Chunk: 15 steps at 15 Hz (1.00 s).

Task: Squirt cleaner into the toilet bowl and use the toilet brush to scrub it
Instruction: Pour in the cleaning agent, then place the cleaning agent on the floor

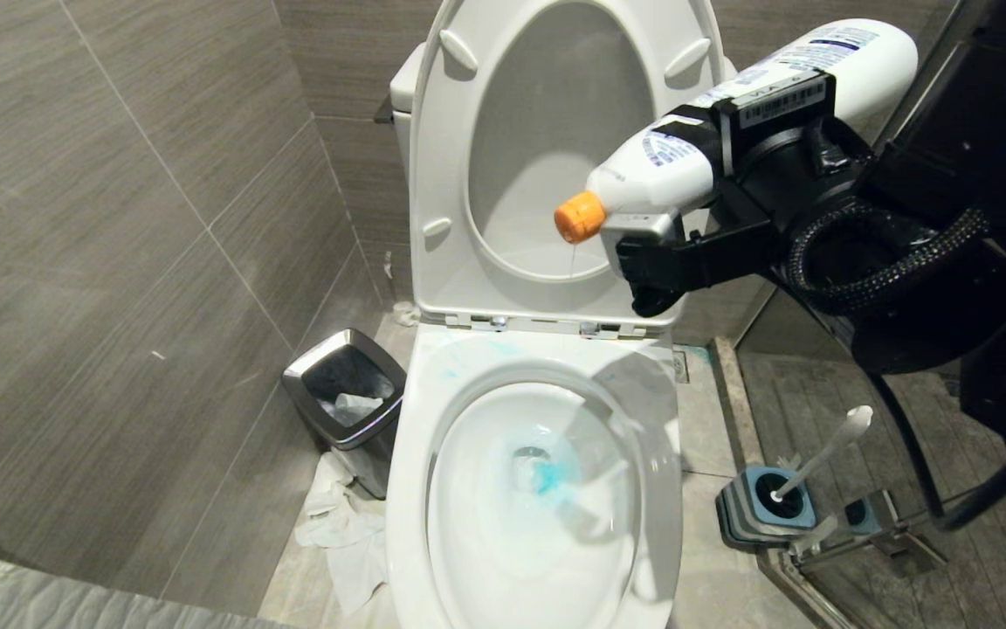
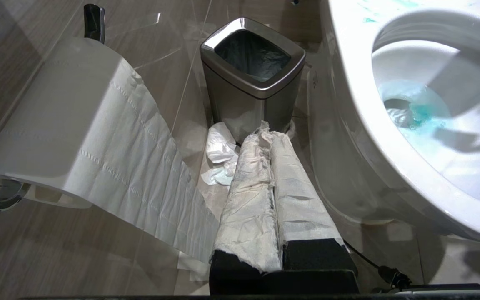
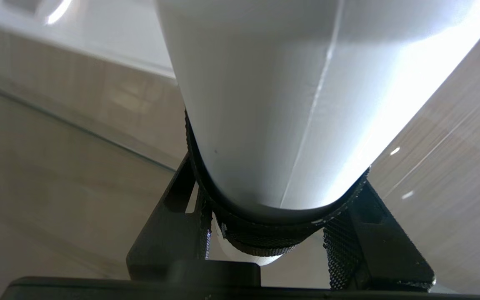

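One white cleaner bottle (image 1: 730, 114) with an orange cap (image 1: 579, 217) is clamped in the right hand (image 1: 686, 210), held tilted above the toilet bowl (image 1: 547, 489), cap lowest and pointing toward the raised seat (image 1: 442, 157). A thin thread of liquid hangs from the cap. Turquoise-blue cleaner (image 1: 545, 476) pools at the bowl's drain, with faint blue smears on the rear rim. The toilet brush (image 1: 822, 454) stands tilted in its blue-and-grey holder (image 1: 761, 507) on the floor to the bowl's right, untouched. The left hand (image 2: 271, 183), fingers pressed together and wrapped in tissue, hangs low beside the bowl, pointing toward a chrome-rimmed bin (image 2: 252, 71). A toilet paper roll (image 2: 69, 108) trails a long strip nearby.
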### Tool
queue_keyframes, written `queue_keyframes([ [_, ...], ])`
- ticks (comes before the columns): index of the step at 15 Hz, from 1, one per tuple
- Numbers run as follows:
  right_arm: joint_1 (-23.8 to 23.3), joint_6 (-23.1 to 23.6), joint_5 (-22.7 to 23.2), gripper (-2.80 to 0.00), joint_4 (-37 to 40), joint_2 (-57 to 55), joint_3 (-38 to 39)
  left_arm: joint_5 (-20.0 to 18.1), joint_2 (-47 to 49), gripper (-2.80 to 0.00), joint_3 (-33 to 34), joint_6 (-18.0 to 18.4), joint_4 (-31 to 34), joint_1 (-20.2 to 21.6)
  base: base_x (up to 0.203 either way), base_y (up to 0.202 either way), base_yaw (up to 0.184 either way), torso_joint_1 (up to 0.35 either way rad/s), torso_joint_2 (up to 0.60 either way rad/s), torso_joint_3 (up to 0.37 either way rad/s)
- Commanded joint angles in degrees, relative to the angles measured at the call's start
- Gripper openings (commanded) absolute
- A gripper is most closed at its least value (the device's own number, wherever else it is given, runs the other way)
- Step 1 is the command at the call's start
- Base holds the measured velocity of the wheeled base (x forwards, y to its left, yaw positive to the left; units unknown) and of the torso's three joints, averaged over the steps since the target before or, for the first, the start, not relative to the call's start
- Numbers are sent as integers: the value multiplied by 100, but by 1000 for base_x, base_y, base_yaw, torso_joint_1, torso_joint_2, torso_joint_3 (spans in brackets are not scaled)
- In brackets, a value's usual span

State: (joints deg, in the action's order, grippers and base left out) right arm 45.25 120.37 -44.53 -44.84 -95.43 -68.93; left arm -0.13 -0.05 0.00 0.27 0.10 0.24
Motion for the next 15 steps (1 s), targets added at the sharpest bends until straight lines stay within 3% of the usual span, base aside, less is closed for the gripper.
queue_keyframes([
  [1,1,-193,-29,-280,-25,17,-106,-4,5,-280,9,0,-1,2,0,0,0,0,0,0],
  [5,1,-1696,-141,-280,-25,-66,-220,-4,5,-280,9,0,-1,2,0,0,0,0,0,0],
  [10,-8,-2647,-645,-280,120,219,-381,-4,5,-280,9,0,-1,2,0,0,0,0,0,0],
  [12,-70,-3065,-668,-280,635,460,-434,-4,5,-280,9,0,-1,2,0,0,0,0,0,0],
  [15,-389,-4412,-665,-280,1649,729,-570,-4,5,-280,9,0,-1,2,0,0,0,0,0,0],
])
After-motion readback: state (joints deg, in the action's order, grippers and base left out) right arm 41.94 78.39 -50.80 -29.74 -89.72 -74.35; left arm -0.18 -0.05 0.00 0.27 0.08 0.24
